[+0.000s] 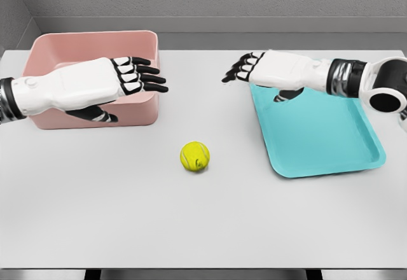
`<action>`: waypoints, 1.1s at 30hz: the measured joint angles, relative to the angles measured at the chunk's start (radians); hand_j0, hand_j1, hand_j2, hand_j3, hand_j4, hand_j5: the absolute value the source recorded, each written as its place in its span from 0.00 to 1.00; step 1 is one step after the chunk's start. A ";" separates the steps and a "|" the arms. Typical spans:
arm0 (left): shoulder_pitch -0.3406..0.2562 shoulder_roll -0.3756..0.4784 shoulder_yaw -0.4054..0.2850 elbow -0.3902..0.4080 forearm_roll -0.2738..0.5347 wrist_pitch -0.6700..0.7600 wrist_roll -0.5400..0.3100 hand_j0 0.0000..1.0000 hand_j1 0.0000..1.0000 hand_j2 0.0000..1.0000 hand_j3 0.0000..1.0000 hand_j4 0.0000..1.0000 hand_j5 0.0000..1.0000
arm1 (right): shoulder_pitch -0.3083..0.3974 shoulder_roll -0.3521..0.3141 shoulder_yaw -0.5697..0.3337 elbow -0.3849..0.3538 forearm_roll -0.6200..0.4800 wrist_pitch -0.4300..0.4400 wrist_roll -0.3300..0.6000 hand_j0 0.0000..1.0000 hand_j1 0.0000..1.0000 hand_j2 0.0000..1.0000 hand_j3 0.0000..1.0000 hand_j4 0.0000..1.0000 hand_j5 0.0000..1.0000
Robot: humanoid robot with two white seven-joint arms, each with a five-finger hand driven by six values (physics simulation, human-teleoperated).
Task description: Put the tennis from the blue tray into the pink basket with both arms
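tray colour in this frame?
The tray is turquoise blue, plain with no pattern; it shows best in the head view, at the table's right.

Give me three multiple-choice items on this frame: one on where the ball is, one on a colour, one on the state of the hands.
1. Where is the tennis ball?
A. in the pink basket
B. on the bare table between basket and tray
C. on the blue tray

2. What colour is the tray?
A. blue-green
B. red
C. black

3. How are the two hands?
A. both closed on the ball
B. one holds the tray
C. both open, holding nothing

Key: 1 B, the ball lies on the table, apart from the pink basket and tray. 2 A, the tray is turquoise. 3 C, the left hand and right hand show spread fingers, away from the ball.
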 measured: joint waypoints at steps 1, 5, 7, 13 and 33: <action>-0.003 -0.011 -0.002 0.000 0.000 0.000 0.000 1.00 1.00 1.00 1.00 1.00 1.00 | 0.009 -0.011 -0.007 0.002 0.000 -0.001 -0.035 1.00 1.00 1.00 1.00 1.00 1.00; -0.055 -0.096 -0.046 0.000 -0.006 0.000 -0.004 1.00 1.00 1.00 1.00 1.00 1.00 | 0.067 -0.084 -0.054 0.017 0.000 -0.003 -0.178 1.00 1.00 1.00 1.00 1.00 1.00; -0.063 -0.141 -0.089 0.000 -0.018 0.000 -0.005 1.00 1.00 1.00 1.00 1.00 1.00 | 0.095 -0.129 -0.101 0.021 0.001 -0.003 -0.215 1.00 1.00 1.00 1.00 1.00 1.00; -0.072 -0.204 -0.196 0.000 -0.048 0.000 -0.073 1.00 1.00 1.00 1.00 1.00 1.00 | 0.127 -0.179 -0.168 0.023 0.000 -0.004 -0.249 1.00 1.00 1.00 1.00 1.00 1.00; -0.078 -0.278 -0.237 0.160 -0.046 -0.001 -0.152 1.00 1.00 1.00 1.00 1.00 1.00 | 0.186 -0.183 -0.159 0.020 0.000 -0.005 -0.254 1.00 1.00 1.00 1.00 1.00 1.00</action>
